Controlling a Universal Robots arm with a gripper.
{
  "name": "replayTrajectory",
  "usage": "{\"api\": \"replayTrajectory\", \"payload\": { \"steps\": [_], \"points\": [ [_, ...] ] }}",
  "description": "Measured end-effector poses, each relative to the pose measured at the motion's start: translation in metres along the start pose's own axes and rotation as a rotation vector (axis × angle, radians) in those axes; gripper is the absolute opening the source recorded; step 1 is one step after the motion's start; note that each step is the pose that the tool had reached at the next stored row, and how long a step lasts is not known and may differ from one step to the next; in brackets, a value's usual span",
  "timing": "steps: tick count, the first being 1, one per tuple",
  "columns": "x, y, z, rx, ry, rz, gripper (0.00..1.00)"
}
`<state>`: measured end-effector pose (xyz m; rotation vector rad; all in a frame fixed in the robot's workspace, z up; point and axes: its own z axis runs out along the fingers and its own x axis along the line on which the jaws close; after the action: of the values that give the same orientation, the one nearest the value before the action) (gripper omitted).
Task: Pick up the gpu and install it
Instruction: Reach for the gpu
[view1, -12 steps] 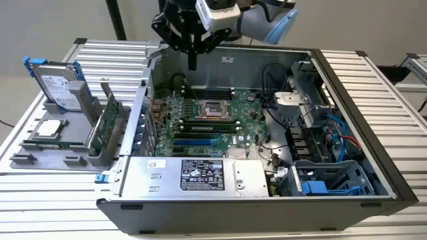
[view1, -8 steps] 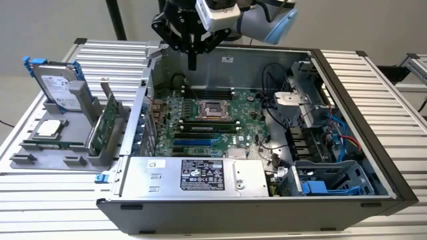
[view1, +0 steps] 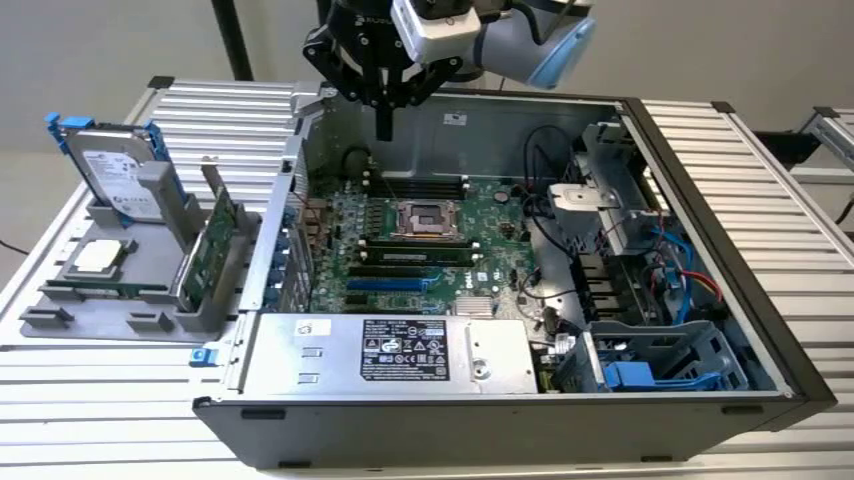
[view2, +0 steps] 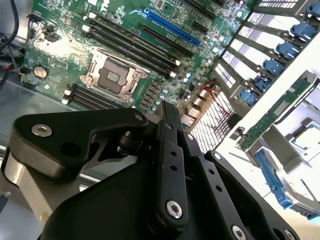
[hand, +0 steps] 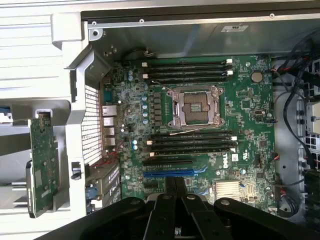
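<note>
Above the open grey computer case at upper centre of the exterior view, the black gripper hangs empty, claws together, while the flat green circuit-board gpu stands upright in a grey rack at the exterior view's left, not yet picked up

Arm high, fingers closed together, pointing down.

The gpu is bare circuit board, the table ribbed matt metal
</note>
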<state>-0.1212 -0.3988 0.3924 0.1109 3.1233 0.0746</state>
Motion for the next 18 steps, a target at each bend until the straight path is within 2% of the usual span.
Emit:
{"api": "replayTrajectory", "payload": {
  "steps": [8, 18],
  "points": [
    [0.006, -0.0004, -0.0001, 0.0, 0.0, 0.0, 0.0],
    [0.02, -0.0014, -0.0003, -0.0001, 0.0, 0.0, 0.0]
  ]
}}
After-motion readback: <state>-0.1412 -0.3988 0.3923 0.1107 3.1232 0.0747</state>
